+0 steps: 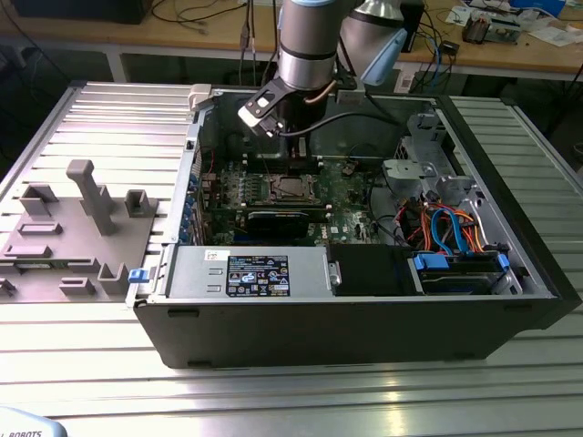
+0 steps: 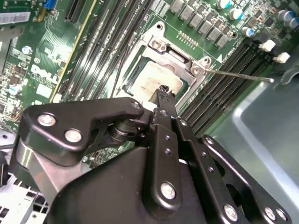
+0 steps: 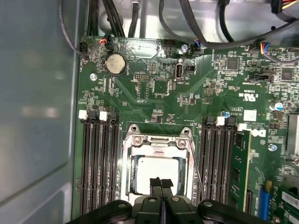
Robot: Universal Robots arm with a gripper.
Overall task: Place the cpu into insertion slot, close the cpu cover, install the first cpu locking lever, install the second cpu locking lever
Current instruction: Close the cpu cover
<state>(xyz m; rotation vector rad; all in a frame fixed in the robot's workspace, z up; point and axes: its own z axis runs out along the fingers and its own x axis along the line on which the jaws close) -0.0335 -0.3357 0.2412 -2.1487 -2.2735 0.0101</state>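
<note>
Far to the exterior view's left of the insertion slot, a grey fixture block lies on the slatted table, outside the open computer case. The slot itself sits on the green motherboard inside that case, with the arm reaching down right above it. In both wrist views the cpu lies flat in the slot, its pale metal top showing through the cut-out of the cpu cover, which lies down around it. The gripper hangs over the cpu's edge with its fingers drawn narrow, tips pressed together and holding nothing; whether they touch the chip I cannot tell. In the second wrist view a thin locking lever angles away from the slot's corner, out across the black memory slots beside it. To the exterior view's right of the slot, blue and orange cables run to the drive bay.
</note>
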